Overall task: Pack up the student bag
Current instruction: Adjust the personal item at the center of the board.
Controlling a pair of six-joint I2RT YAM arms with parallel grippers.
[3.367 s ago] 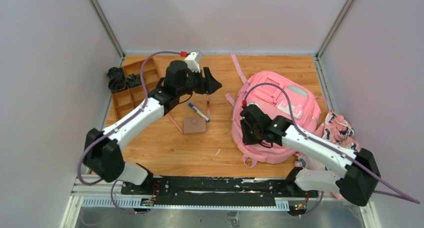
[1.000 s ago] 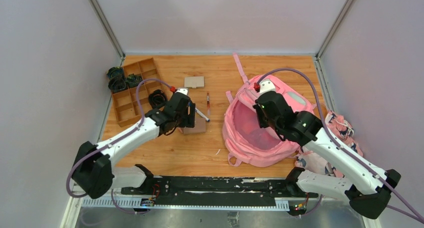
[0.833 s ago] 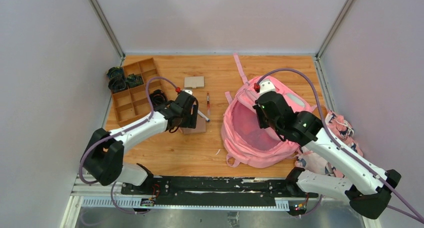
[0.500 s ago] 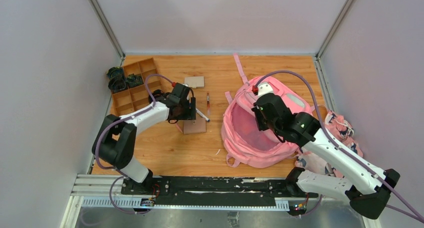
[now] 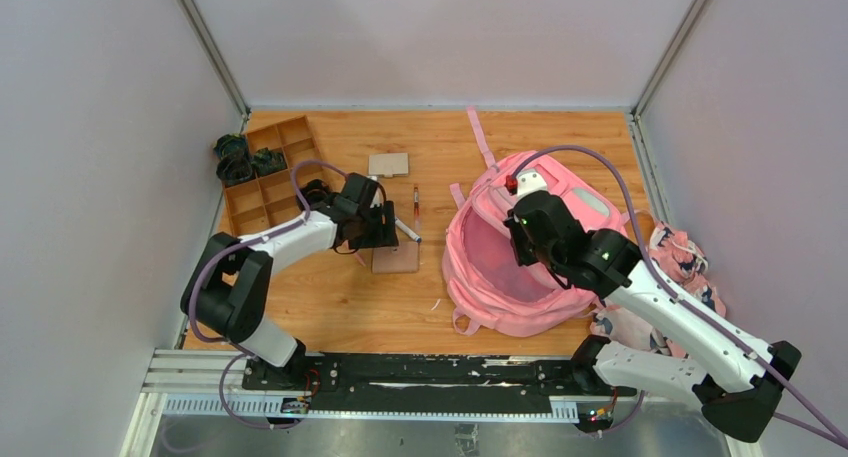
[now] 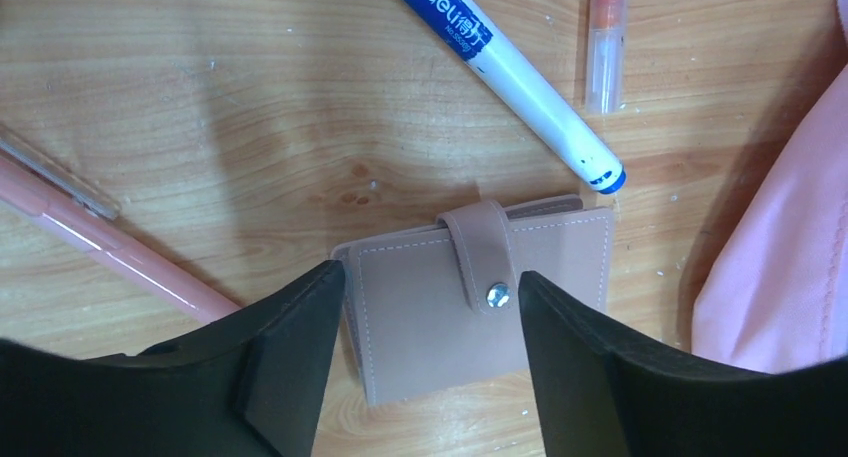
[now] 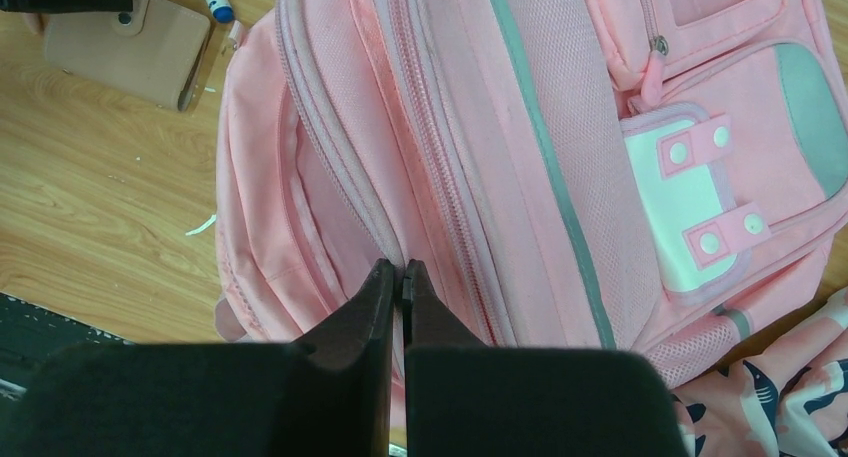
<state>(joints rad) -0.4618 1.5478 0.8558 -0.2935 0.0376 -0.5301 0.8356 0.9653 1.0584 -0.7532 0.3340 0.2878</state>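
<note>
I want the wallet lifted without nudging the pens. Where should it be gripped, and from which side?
Come straight down and pinch the wallet across its shorter span, strap edge to opposite edge, away from the marker tip. It lies flat, so only edges offer purchase, and its longer span looks wider than the left gripper's fingers stand.

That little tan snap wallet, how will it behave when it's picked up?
The wallet looks thin and flat, so it is probably light and fairly stiff. Its snap strap is fastened, so it likely won't flop open. The left end effector is over it; lying flat, it may slide rather than roll.
</note>
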